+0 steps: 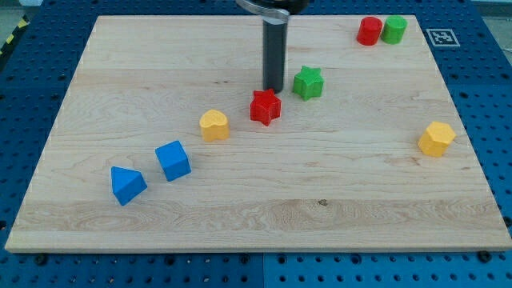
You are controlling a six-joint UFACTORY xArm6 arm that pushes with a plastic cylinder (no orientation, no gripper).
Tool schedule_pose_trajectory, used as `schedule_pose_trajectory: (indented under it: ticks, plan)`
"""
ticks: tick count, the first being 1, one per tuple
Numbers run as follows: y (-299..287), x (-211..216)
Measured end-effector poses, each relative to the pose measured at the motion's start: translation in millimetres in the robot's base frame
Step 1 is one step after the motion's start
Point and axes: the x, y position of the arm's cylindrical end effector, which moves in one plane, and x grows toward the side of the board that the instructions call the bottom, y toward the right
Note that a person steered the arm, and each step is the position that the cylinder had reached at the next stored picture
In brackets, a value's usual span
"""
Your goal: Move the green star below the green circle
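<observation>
The green star (308,82) lies on the wooden board a little above the view's middle. The green circle (394,30) sits near the view's top right, touching a red block (370,30) on its left. My tip (274,87) stands just left of the green star, a small gap between them, and just above the red star (266,107).
A yellow heart block (214,125) lies left of the red star. A blue cube (173,160) and a blue triangular block (126,186) lie at the lower left. A yellow hexagon block (436,138) sits near the right edge. The board (336,200) rests on a blue pegboard table.
</observation>
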Motion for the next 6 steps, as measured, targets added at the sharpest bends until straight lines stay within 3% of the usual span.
schedule_pose_trajectory:
  ticks: [1, 2, 3, 4, 5, 6]
  plan:
    - [75, -16]
    - [92, -29]
    - [64, -13]
    - [85, -7]
    - [143, -33]
    - [151, -42]
